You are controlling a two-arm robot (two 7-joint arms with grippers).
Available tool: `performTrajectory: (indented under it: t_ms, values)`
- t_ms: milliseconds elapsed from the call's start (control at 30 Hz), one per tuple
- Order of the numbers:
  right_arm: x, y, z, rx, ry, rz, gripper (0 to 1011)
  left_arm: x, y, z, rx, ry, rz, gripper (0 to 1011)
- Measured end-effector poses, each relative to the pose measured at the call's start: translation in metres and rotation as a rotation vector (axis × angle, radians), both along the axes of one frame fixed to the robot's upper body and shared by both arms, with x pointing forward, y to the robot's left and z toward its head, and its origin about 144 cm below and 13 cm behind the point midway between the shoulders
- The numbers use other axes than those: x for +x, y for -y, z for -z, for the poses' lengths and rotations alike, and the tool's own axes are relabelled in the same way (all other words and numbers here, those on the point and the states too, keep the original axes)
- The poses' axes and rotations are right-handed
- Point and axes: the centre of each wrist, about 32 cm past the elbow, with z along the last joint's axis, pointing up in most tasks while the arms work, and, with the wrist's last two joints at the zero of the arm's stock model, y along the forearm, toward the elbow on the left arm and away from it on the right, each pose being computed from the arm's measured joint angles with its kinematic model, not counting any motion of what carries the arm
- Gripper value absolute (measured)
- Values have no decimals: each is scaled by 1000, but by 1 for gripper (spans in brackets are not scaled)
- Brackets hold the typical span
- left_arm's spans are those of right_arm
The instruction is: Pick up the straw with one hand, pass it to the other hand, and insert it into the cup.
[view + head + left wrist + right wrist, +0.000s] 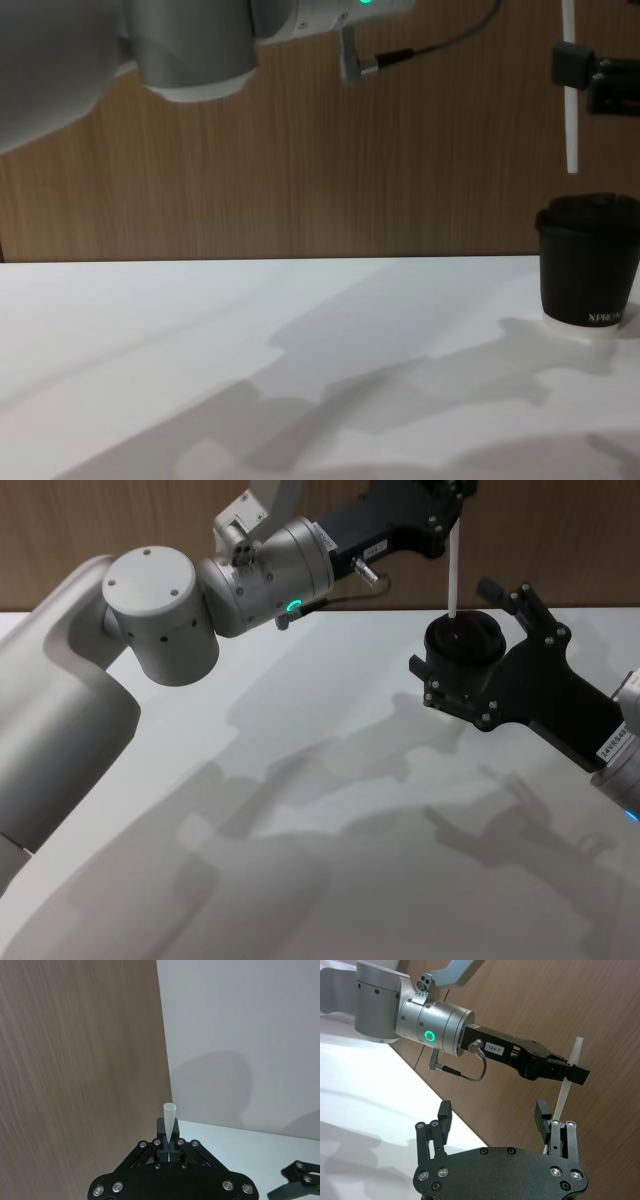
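1. Head view: the left end effector is clamped on the straw, which hangs upright over the cup.
2. Left wrist view: the straw's open end pokes past the fingers.
3. Right wrist view: the right end effector has its fingers apart, near the straw.
4. Chest view: the straw's tip hangs just above the lid, and bare surface stretches left.

The straw is showing as matt, faintly translucent white plastic. The cup is looking like matt black paper, its lid perhaps plastic. The desk is gleaming softly, smooth and white. The left gripper and right gripper are showing matt black metal with bright screws; the wall is showing brown wood grain.
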Motion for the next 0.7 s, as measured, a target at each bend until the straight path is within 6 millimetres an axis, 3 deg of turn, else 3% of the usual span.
performTrajectory:
  t_ms: [700]
  values:
    - [0, 0, 0, 0, 0, 0, 1001, 14, 9, 6, 45, -18, -8, 12]
